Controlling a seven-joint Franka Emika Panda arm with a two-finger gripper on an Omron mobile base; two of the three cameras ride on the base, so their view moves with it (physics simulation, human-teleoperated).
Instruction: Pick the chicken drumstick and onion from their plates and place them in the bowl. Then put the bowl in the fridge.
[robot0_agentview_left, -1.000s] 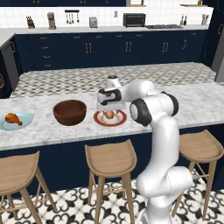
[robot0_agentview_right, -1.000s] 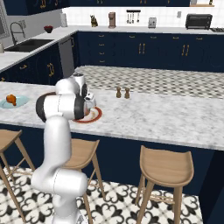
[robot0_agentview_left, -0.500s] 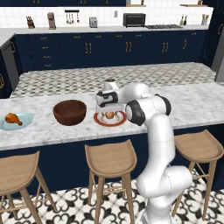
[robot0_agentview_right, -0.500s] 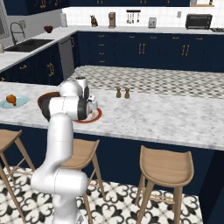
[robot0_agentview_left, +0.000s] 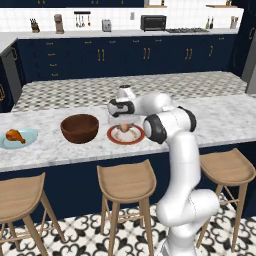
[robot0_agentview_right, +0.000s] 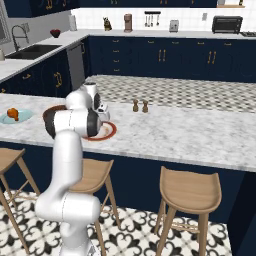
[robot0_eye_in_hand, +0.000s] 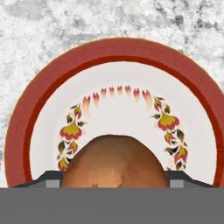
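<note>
My claw (robot0_agentview_left: 123, 127) is down over the red-rimmed plate (robot0_agentview_left: 113, 136) on the marble counter (robot0_agentview_left: 220, 117), pointing straight at it, and the onion (robot0_eye_in_hand: 114, 162) sits right between my fingers (robot0_eye_in_hand: 50, 179). In the hand view the onion is a round tan-brown ball low in the middle, with a dark fingertip just beside it on either side; the tips press on it. The onion is held just above the white centre of the plate (robot0_eye_in_hand: 188, 87), inside the ring of painted red and yellow flowers.

From the left base view the dark brown bowl (robot0_agentview_left: 79, 128) stands just to the left of that plate, upright. Further left, near the counter's edge, the chicken drumstick (robot0_agentview_left: 14, 135) lies on the light blue plate (robot0_agentview_left: 30, 135), well apart from me.

From the right base view, my arm hides most of the bowl (robot0_agentview_right: 48, 114), and two small brown shakers (robot0_agentview_right: 139, 106) stand side by side further back on the counter. Wooden stools (robot0_agentview_left: 125, 183) line the near side of the counter
</note>
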